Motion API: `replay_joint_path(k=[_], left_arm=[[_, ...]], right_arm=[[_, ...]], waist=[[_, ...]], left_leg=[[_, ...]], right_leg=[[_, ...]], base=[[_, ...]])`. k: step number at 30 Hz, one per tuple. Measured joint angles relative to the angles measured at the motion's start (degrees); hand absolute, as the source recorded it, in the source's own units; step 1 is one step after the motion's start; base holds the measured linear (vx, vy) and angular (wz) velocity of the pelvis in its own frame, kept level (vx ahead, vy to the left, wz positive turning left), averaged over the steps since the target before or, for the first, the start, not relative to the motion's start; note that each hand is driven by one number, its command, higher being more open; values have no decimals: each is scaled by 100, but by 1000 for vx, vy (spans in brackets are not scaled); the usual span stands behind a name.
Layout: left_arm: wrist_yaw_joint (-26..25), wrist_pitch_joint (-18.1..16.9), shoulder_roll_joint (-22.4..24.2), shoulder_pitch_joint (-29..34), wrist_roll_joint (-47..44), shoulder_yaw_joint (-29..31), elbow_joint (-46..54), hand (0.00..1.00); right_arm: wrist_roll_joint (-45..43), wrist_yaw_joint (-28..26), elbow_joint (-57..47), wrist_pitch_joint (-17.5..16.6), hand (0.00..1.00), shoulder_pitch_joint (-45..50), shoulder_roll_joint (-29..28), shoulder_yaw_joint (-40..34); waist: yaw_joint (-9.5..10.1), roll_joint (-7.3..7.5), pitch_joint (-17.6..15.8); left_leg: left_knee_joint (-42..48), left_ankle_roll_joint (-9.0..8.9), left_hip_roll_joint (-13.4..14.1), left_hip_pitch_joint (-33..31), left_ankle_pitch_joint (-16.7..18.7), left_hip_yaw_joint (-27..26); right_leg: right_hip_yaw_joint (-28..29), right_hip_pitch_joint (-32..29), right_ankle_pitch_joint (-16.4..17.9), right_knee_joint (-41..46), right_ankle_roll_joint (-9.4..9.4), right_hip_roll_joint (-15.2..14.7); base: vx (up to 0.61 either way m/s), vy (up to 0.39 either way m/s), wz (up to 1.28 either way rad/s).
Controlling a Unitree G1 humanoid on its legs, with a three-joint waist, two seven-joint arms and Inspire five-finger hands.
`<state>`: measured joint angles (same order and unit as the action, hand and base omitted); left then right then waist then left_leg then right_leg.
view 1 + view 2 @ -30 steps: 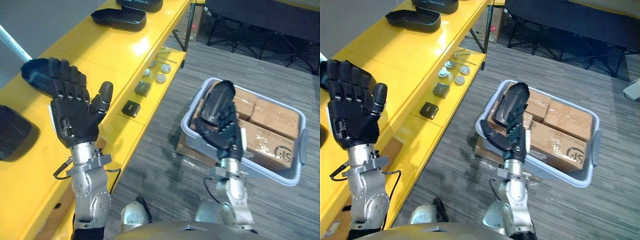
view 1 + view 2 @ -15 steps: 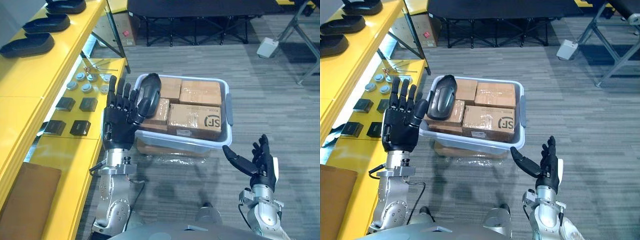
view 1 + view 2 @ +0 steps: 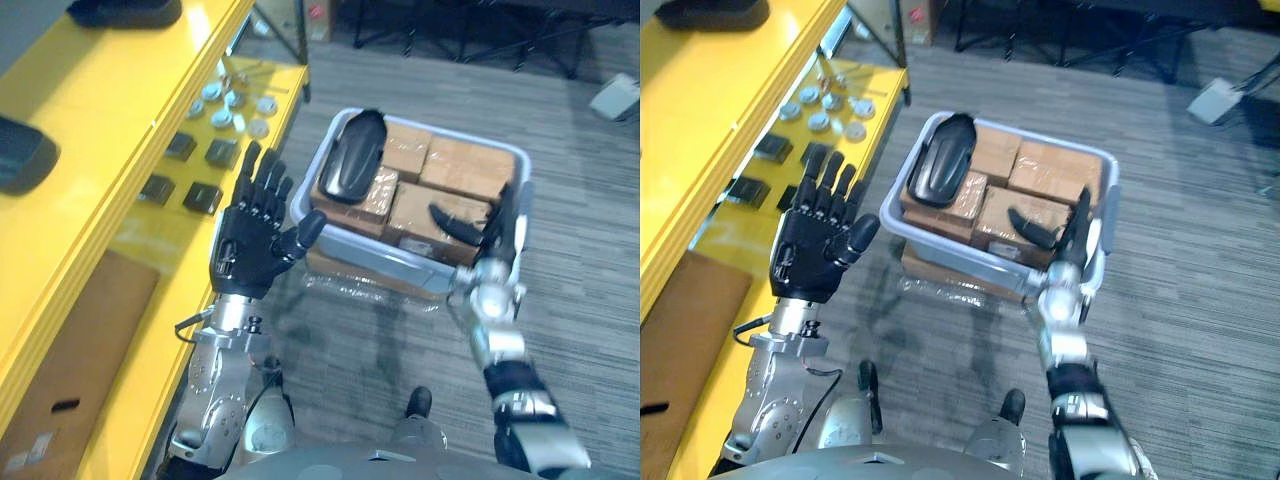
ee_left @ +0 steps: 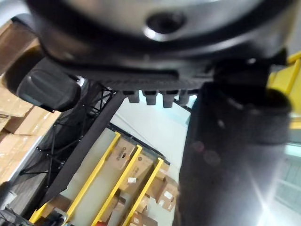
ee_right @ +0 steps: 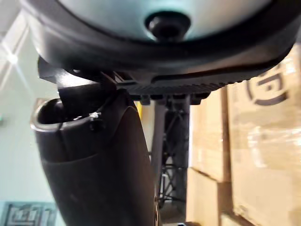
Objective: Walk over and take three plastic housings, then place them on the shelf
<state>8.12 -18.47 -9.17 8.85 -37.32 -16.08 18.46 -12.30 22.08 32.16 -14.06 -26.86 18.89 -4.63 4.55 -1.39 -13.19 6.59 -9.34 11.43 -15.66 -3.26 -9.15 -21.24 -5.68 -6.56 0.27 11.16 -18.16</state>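
Note:
One black plastic housing (image 3: 350, 155) lies on the cardboard boxes (image 3: 455, 175) in a pale grey bin (image 3: 895, 212) on the floor. My left hand (image 3: 255, 240) is held up open, fingers spread, just left of the bin and apart from it. My right hand (image 3: 497, 232) stands edge-on over the bin's near right corner, fingers straight, thumb (image 3: 450, 222) reaching over a box; it holds nothing. Two more black housings (image 3: 20, 152) (image 3: 125, 10) rest on the yellow shelf top (image 3: 110, 110). The boxes (image 5: 249, 141) show close past my right hand in its wrist view.
The yellow shelf runs along the left. Its lower level (image 3: 245, 130) carries small dark blocks (image 3: 203, 196) and round silver discs (image 3: 228, 118). A brown board (image 3: 80, 350) lies nearer. Black folding frames (image 3: 1060, 40) stand beyond the bin on grey carpet.
The view has swung and the bin now sits further left. My right hand has come down from over the housing to the bin's near right corner. Both hands stay open and hold nothing.

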Motion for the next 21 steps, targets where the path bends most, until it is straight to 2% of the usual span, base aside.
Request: replay_joint_path(k=[2,6,9,13,16,21], left_arm=[[73,87,5,-44,-1,-237,-51,100],[211,118,-41,-131,2,-545,-329,100],[208,105,-86,-254,-4,-564,-605,100],[135,72,-85,-385,-7,-633,-768,100],[50,-54,-75,-449,-21,-794,-904,100],[-50,-159,-77,-437,-34,-966,-1155,100]], right_arm=[[-165,-13,309,28,100,-680,348,4],[-270,-21,1075,147,100,-1287,762,87],[-420,-32,1760,421,100,-1739,878,159],[-499,-113,2459,686,100,-2463,1217,627],[-497,-193,2880,764,100,-2962,1472,797],[-502,-164,3108,763,100,-3512,1647,1027]], waist=[[71,-68,-275],[166,-94,-533],[252,-101,-692],[397,-276,-988],[528,-395,-1088],[631,-419,-1205]], left_leg=[[-235,3,5,-20,-230,241],[-510,2,-17,-26,-433,407],[-613,9,-43,-59,-560,519],[-647,48,-93,-137,-653,697],[-803,68,-131,-190,-791,832],[-1021,117,-256,-206,-950,980]], right_leg=[[-83,-14,5,-61,-8,96],[-221,-38,12,-55,-19,129],[-327,-45,12,-24,-19,120],[-502,-24,13,45,-17,90],[-661,-36,24,81,-10,75],[-800,-119,238,394,56,-88]], base=[[-80,-51,13],[-29,-25,17],[-2,-6,18],[-14,-5,22],[-32,-1,27],[-28,4,22]])
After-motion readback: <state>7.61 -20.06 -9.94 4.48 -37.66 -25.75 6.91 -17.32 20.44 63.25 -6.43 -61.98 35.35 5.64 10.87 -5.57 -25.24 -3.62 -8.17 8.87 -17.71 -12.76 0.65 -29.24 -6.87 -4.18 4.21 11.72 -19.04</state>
